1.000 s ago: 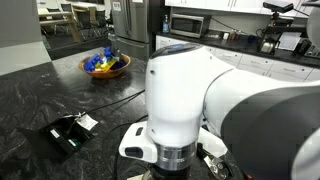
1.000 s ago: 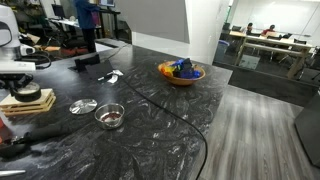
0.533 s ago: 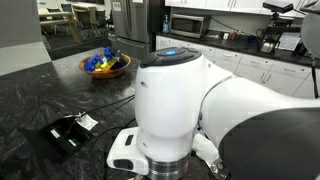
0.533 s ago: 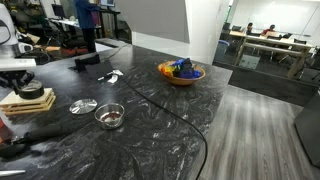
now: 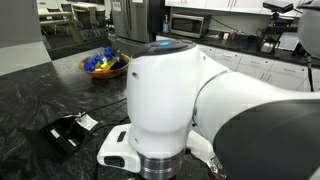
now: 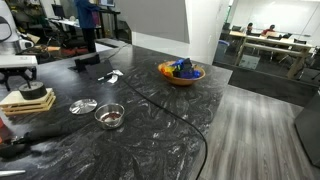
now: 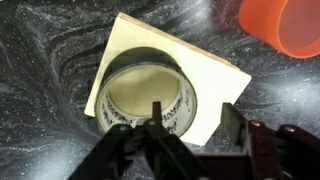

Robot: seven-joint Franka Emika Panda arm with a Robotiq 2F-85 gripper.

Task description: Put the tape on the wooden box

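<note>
The pincer stands well open and grips nothing, with one finger over the hollow of the tape and the other outside its wall. The tape, a dark ring with a pale inside, lies flat on the wooden box directly beneath.

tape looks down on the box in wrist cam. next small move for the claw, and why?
Probably a short, straight lift. In the wrist view the tape sits flat on the wooden box, and the claw looks open: its fingers straddle the roll's wall, one inside the hollow, with gaps either side. Rising vertically should clear the roll without dragging it off.
</note>
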